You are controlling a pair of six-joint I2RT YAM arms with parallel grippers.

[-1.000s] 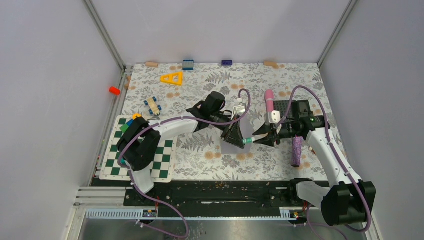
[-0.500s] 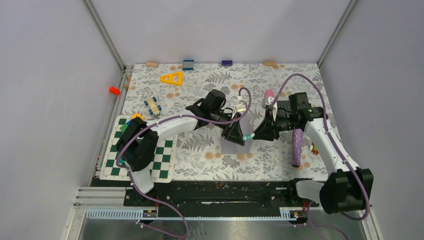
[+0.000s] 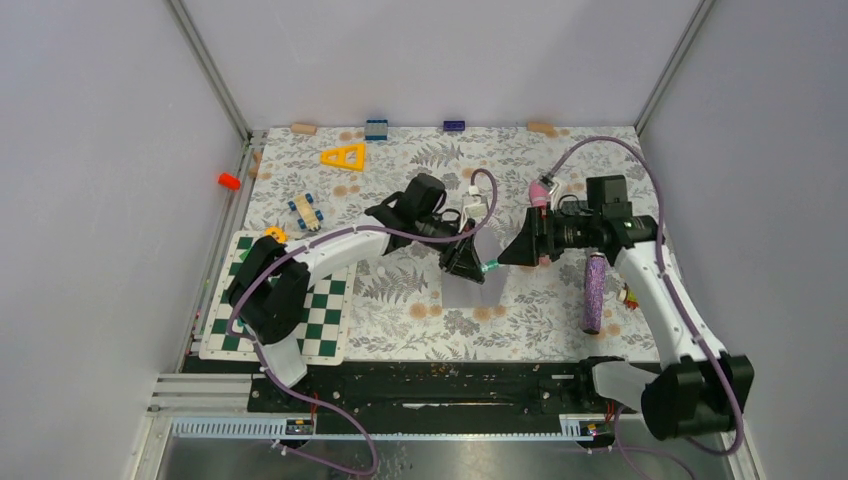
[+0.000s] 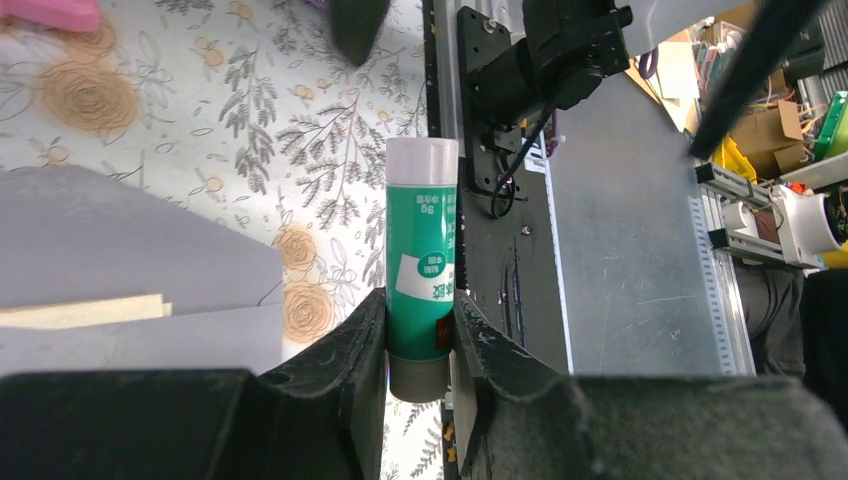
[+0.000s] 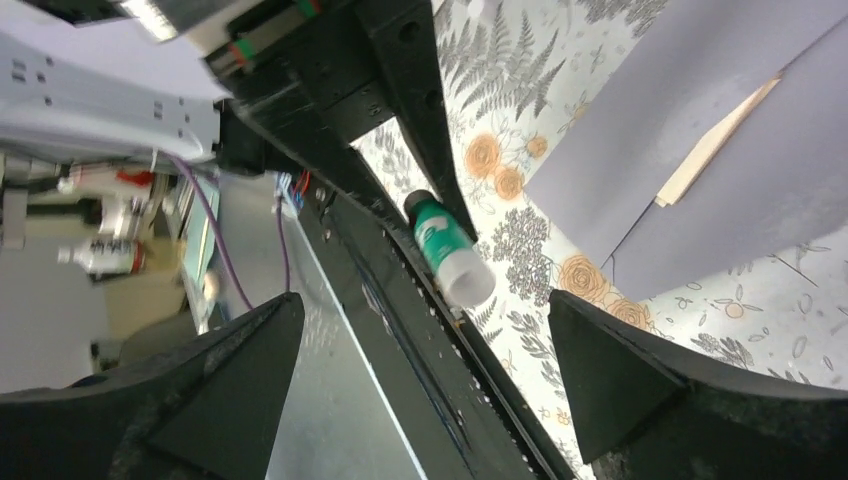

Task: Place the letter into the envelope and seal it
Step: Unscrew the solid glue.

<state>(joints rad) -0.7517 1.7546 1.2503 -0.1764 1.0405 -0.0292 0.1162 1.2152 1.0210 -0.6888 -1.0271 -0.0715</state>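
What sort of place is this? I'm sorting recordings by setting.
Probably a robotics lab test cell: plain grey panel walls on aluminium framing, a left arm and right arm bolted to a rail, and a floral mat strewn with toy blocks and a chessboard.

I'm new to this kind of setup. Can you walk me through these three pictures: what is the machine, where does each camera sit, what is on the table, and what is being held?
The machine is two robot arms bolted side by side at the near edge of a table with a flowered cover. The wide picture looks down from above and behind the arms. The other two come from a camera on each wrist.

The left tool is shut on a green glue stick with a pale cap. The right tool is wide open and holds nothing, and it faces the stick.

Beneath them lies the grey envelope. A tan strip of the letter shows between its layers.

Also on the table are a chessboard mat, a yellow triangle and a purple cylinder.
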